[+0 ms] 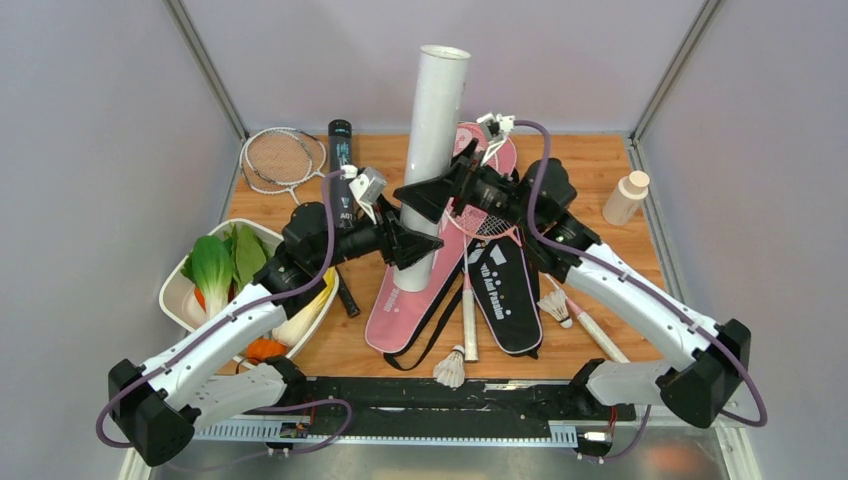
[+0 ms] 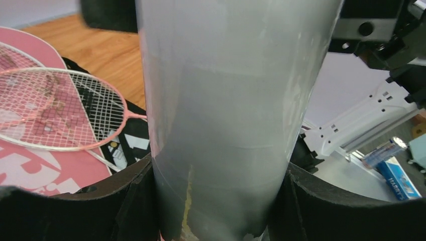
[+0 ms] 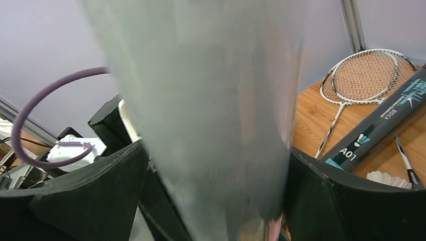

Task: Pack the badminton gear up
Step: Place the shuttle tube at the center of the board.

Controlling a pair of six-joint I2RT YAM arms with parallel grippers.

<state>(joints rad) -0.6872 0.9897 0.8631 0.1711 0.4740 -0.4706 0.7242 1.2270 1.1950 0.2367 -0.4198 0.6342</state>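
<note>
The white tube (image 1: 436, 130) stands nearly upright in the middle of the table (image 1: 590, 160), open mouth at the top and its lower end over the pink racket bag (image 1: 400, 315); whether it rests on the bag or hangs just above it cannot be told. The left gripper (image 1: 420, 245) reaches in from the left and clamps the tube low down, and in its wrist view both black fingers (image 2: 125, 201) press flush against the tube's sides. The right gripper (image 1: 432, 195) comes from the right and brackets the tube higher up with its jaws spread wide; its wrist view shows a finger on each side of the tube, but not clearly whether they press on it. Just right of the tube the pink racket (image 1: 487, 225) lies across the black racket bag (image 1: 510, 290). One shuttlecock (image 1: 452, 368) sits near the front edge and another (image 1: 555, 305) beside the black bag. At the back left lie the silver rackets (image 1: 283, 155) and the black tube (image 1: 342, 165)
</note>
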